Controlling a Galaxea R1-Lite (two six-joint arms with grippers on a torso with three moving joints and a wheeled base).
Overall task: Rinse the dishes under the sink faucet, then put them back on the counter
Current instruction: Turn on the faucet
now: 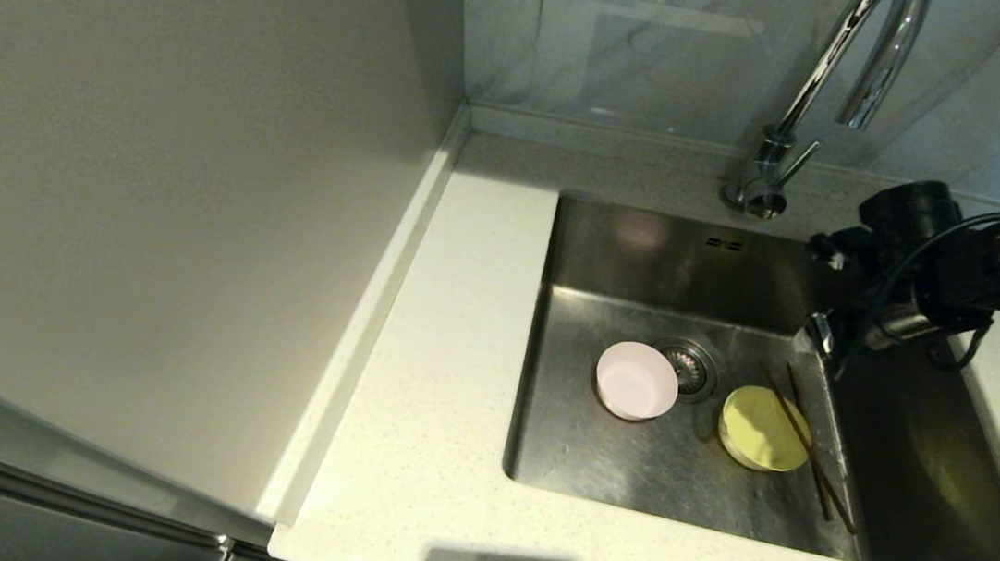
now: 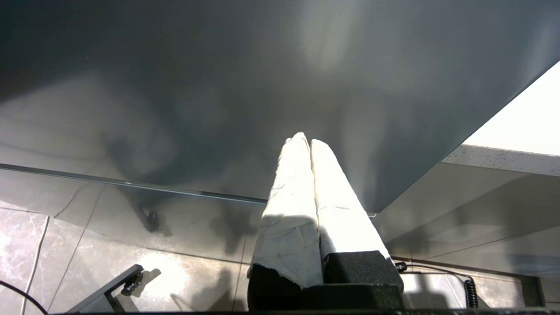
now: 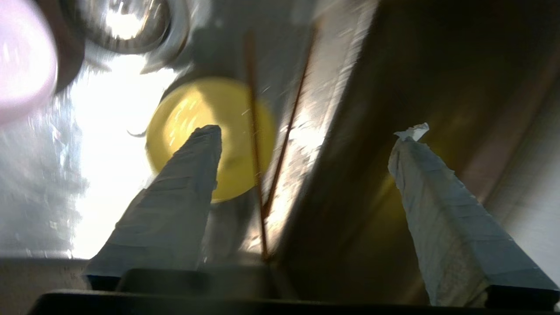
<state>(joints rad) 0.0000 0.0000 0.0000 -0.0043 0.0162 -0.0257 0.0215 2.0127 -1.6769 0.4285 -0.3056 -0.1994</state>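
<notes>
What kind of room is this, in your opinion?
Most likely a home kitchen: a steel sink set into a speckled counter, a chrome faucet and small bowls inside.

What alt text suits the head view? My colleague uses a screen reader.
A steel sink holds a pink bowl, a yellow bowl and chopsticks beside the drain. The right gripper hangs open above them, under the faucet.

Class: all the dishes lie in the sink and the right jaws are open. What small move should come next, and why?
Probably lower the right gripper, jaws open and empty, onto the chopsticks just below it; they rest across the yellow bowl by the sink wall, unrinsed.
</notes>
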